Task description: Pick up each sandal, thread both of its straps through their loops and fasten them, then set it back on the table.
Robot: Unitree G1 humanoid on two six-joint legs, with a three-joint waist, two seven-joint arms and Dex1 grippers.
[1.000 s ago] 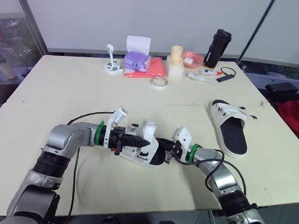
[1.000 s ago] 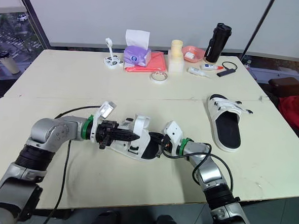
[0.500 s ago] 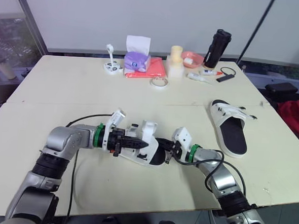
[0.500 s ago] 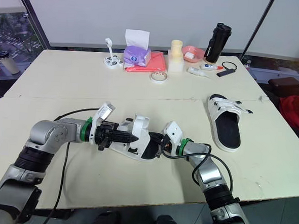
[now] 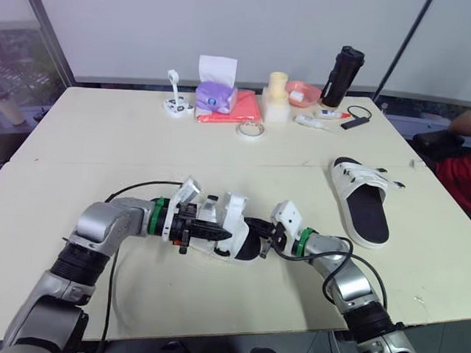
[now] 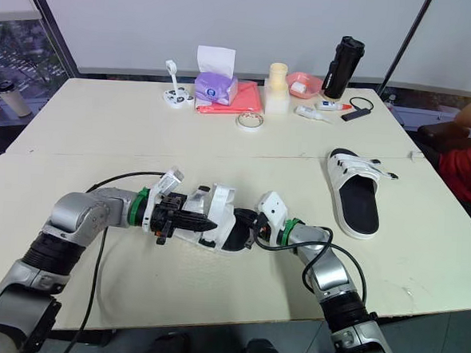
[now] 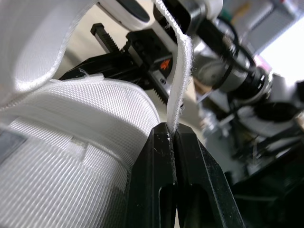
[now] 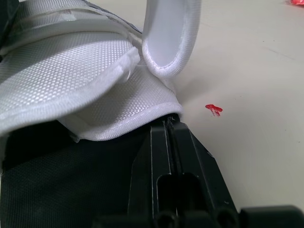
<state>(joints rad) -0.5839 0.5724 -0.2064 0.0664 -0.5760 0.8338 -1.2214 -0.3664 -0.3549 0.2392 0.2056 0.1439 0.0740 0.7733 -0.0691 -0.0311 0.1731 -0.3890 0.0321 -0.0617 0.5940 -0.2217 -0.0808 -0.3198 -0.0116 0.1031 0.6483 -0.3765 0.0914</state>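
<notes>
The pale table (image 5: 102, 136) carries both pieces of footwear. The white, black-soled sandal in hand (image 5: 234, 224) sits between the two grippers and low over the tabletop. The second sandal (image 5: 362, 202) lies flat well off to the right gripper's outer side, untouched, its straps seemingly lying across it. The right gripper (image 5: 262, 240) has its fingers pressed together on the edge of the sandal in hand, where the white woven upper meets the black footbed, and steadies that end. The left gripper (image 5: 216, 234), facing it from the other end, is closed tight on the thin free end of a white strap (image 7: 181, 71), which rises from its tips. My reading is that the threading of the first sandal is under way, with this strap end gripped and no fastening yet made. The next move calls for steering that end into its loop, which I cannot make out here, while the right gripper holds the sandal from twisting.
</notes>
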